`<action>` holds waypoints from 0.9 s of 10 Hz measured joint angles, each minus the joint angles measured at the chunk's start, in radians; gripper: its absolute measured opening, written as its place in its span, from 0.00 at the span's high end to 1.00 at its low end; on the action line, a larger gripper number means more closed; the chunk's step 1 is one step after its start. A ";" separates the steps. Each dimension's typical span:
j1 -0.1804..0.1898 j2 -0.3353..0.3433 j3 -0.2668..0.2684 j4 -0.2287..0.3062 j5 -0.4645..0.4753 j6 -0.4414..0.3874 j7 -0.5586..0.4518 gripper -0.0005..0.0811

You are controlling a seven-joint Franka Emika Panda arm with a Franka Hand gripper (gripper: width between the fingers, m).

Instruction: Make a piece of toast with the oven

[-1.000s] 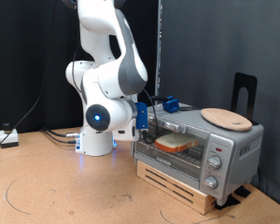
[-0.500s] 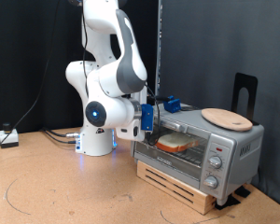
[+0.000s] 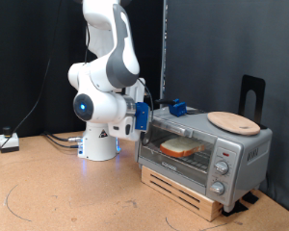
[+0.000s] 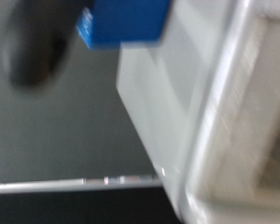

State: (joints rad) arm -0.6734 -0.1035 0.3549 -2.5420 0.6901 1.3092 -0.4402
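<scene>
So the piece of toast (image 3: 181, 147) is already sitting inside the oven (image 3: 204, 152), flat on the rack behind the glass, and the door looks shut with its grey handle across the top edge. That reads to me as the loading part being done: bread in, door up. What I can't judge from here is whether the knobs (image 3: 222, 166) down the oven's right side have been turned, they're too small to read, and the toast doesn't look any darker than a pale slice with a brown crust, so I'd guess the actual toasting is what's left. The gripper (image 3: 142, 115) is at about 9 o'clock from the oven, just beside its upper left corner, nothing between its fingers that I can see, and honestly I can't tell if the fingers are apart or together. A round wooden plate (image 3: 233, 121) sits on top of the oven, and the oven itself rests on a wooden crate (image 3: 178, 186) on the counter (image 3: 67, 197). The outside camera gives the whole layout; the wrist camera is a blurry close-up showing only a pale oven edge (image 4: 191, 112) and a blue block (image 4: 126, 21), no toast, no fingers.
</scene>
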 joint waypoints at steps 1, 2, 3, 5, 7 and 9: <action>-0.008 0.003 -0.001 0.015 -0.037 -0.004 0.020 0.01; -0.007 0.003 -0.001 0.013 -0.026 -0.004 0.015 0.01; -0.008 0.003 -0.004 0.014 -0.023 -0.004 -0.003 0.01; -0.027 0.013 -0.035 0.039 -0.029 -0.008 -0.036 0.01; -0.059 0.049 -0.073 0.087 -0.029 -0.015 -0.038 0.01; -0.087 0.074 -0.104 0.128 -0.017 0.021 -0.039 0.01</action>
State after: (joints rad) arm -0.7604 -0.0294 0.2505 -2.4143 0.6727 1.3302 -0.4794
